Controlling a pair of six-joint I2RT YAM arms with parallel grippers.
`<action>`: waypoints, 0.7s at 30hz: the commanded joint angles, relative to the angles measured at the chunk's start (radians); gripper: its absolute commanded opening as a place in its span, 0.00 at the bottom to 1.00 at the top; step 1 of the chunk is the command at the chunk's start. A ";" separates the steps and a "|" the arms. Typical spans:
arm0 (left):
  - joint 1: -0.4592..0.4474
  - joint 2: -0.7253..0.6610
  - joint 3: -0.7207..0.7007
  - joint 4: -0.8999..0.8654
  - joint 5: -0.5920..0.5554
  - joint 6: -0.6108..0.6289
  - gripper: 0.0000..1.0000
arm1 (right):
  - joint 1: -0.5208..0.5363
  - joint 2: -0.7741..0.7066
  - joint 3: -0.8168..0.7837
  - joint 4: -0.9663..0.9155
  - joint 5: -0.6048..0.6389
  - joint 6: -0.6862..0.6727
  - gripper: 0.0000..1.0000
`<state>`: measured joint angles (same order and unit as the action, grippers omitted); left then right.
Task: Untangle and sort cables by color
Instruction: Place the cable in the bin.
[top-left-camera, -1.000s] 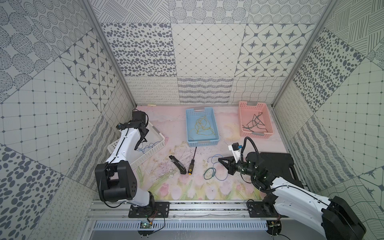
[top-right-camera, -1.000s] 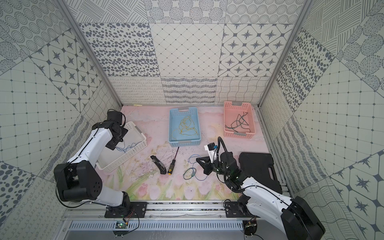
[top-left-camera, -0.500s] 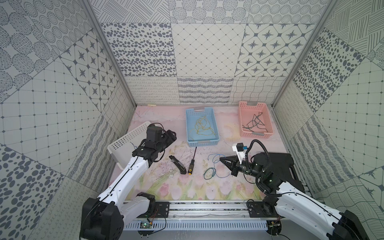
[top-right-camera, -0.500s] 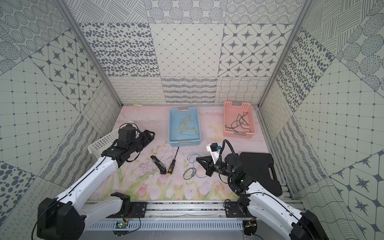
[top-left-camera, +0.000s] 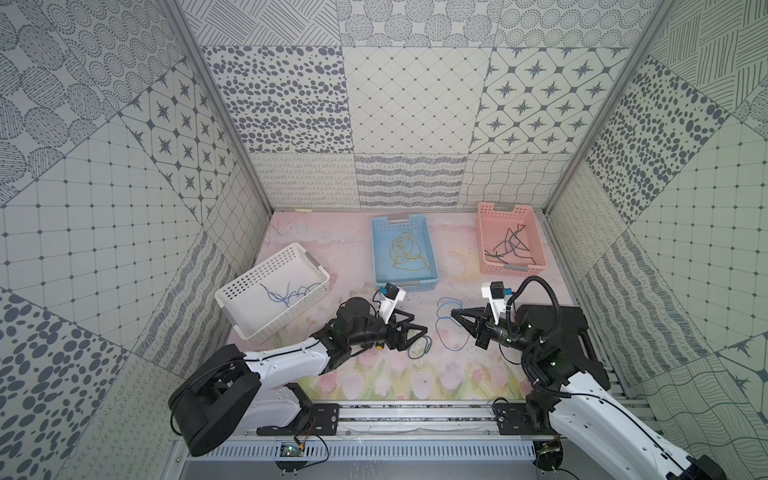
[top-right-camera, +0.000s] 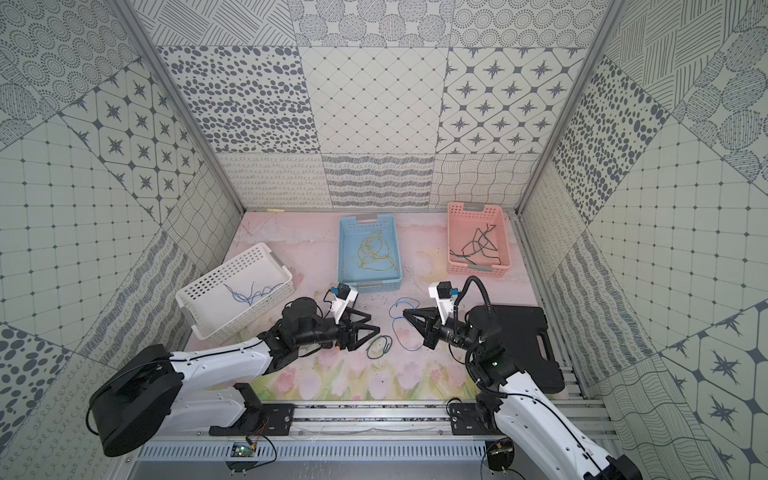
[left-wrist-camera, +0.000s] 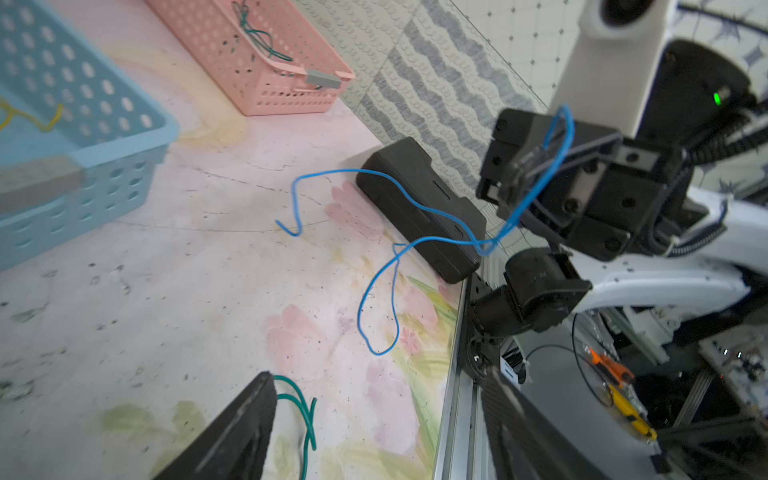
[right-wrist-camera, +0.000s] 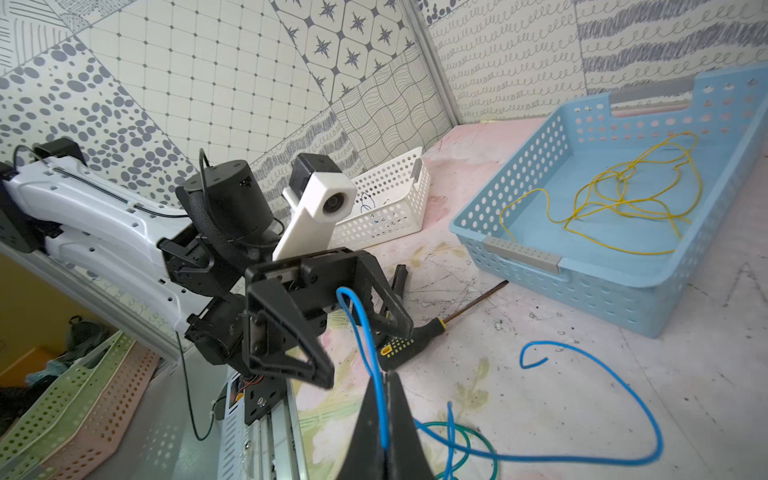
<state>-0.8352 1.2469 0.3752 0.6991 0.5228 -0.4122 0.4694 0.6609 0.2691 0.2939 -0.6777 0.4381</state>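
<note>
- The right fingers (top-left-camera: 461, 316) are clamping shut on a blue cable (right-wrist-camera: 369, 357), right of centre in both top views.
- The free length of that cable is looping down onto the table (top-left-camera: 357, 378) beneath them.
- The left fingers (top-left-camera: 422, 331) are standing open with nothing between them. They are pointing toward the right fingers, and the two pairs are apart.
- A green cable (left-wrist-camera: 311, 428) is lying coiled on the table just beside the left fingers. It is not touching them.
- Blue cables (top-left-camera: 286, 293) are lying in the white basket (top-left-camera: 232, 286) at centre left.
- Yellow cables (top-left-camera: 404, 254) are lying in the blue basket (top-left-camera: 376, 249) at upper centre.
- Dark cables (top-left-camera: 510, 245) are lying in the pink basket (top-left-camera: 538, 245) at upper right.
- A screwdriver (right-wrist-camera: 397, 347) is lying on the table beneath the left fingers, as the right wrist view is showing.
</note>
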 joint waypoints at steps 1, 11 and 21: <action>-0.151 0.069 -0.012 0.236 -0.199 0.548 0.80 | -0.005 0.041 0.003 0.140 -0.084 0.058 0.00; -0.221 0.430 0.035 0.684 -0.361 0.682 0.66 | -0.003 0.081 -0.016 0.264 -0.144 0.123 0.00; -0.223 0.411 0.025 0.686 -0.330 0.603 0.00 | -0.006 0.068 -0.011 0.212 -0.114 0.098 0.00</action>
<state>-1.0550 1.6745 0.4061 1.2381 0.2138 0.1646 0.4686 0.7395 0.2661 0.4820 -0.8017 0.5430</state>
